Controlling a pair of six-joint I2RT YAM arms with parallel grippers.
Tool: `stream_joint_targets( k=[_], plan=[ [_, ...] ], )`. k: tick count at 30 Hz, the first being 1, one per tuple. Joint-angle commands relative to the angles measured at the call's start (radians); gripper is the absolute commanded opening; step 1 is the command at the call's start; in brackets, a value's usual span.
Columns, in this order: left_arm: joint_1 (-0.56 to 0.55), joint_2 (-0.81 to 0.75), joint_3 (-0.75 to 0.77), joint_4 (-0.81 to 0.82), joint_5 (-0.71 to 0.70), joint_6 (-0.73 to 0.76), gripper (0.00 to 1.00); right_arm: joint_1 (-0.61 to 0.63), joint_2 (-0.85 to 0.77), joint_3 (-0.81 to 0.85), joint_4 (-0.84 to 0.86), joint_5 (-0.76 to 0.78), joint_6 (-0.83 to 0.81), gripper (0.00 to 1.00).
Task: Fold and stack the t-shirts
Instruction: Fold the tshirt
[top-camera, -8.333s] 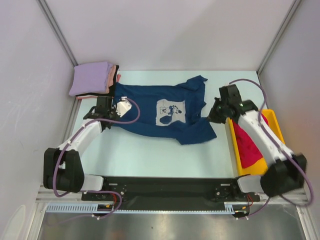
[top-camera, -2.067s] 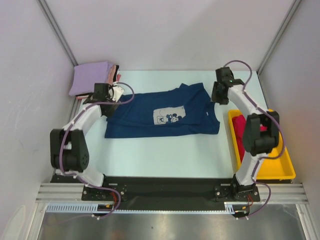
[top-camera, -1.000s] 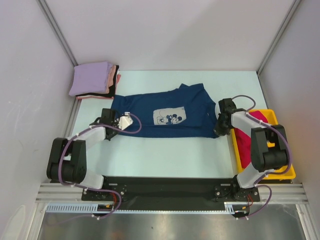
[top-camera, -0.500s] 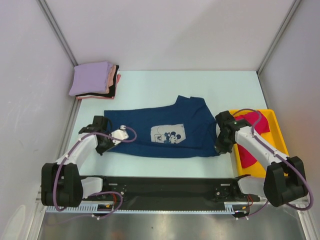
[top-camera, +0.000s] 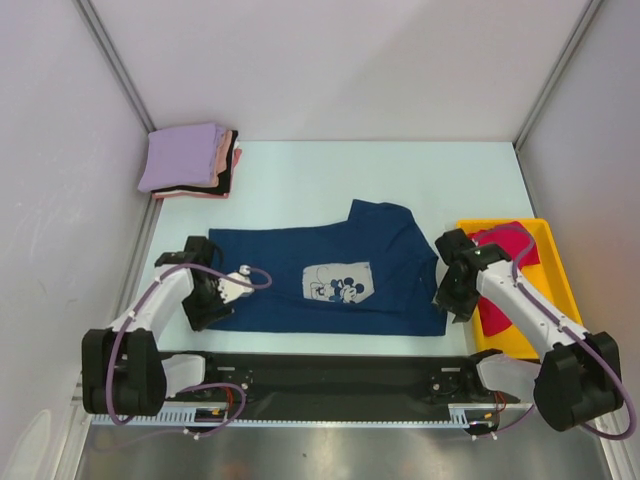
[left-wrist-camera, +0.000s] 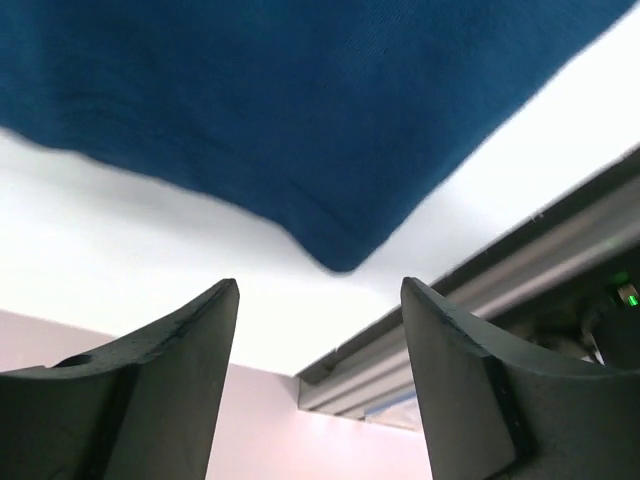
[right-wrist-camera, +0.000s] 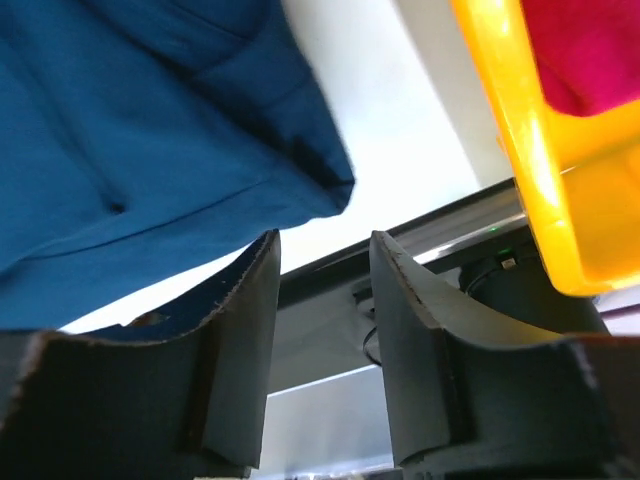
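The navy t-shirt with its white mouse print lies spread flat near the table's front edge. My left gripper stands open at the shirt's near left corner. In the left wrist view that corner lies just beyond the gripper, with nothing between the fingers. My right gripper is open at the near right corner. In the right wrist view the navy cloth lies past the empty gripper. A crimson shirt rests in the yellow tray.
A folded stack with a lavender shirt on top and pink and black ones under it sits at the back left corner. The black front rail runs just below the navy shirt. White walls enclose the table on three sides.
Both arms pulled the navy shirt toward the front edge. Both grippers, shut on its near corners before, have opened and let the cloth go.
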Motion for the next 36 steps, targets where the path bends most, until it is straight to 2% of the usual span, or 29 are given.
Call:
stream_joint_targets(
  k=[1,4,7,11,16,24,29,36],
  plan=[
    [0.013,-0.006,0.136,-0.103,0.054,0.003,0.72,0.048,-0.037,0.145,-0.021,0.066,-0.028,0.47],
    [0.026,-0.006,0.243,-0.031,0.149,-0.095,0.72,0.094,-0.016,0.136,0.080,-0.013,-0.062,0.46],
    [0.075,-0.013,0.245,0.104,0.221,-0.163,0.71,0.094,0.038,0.101,0.225,-0.138,-0.077,0.43],
    [0.079,0.006,0.147,0.296,0.174,-0.168,0.73,0.100,0.150,0.101,0.351,-0.235,-0.094,0.45],
    [0.078,0.106,0.104,0.392,0.148,-0.169,0.74,0.110,0.224,0.081,0.406,-0.249,-0.112,0.46],
    [0.078,0.145,0.110,0.404,0.159,-0.221,0.72,0.123,0.268,0.053,0.335,-0.220,-0.126,0.46],
    [0.078,0.146,0.105,0.394,0.145,-0.221,0.72,0.127,0.302,0.035,0.390,-0.244,-0.128,0.45],
    [0.078,0.141,0.118,0.385,0.134,-0.215,0.73,0.134,0.348,0.070,0.397,-0.232,-0.112,0.33]
  ],
)
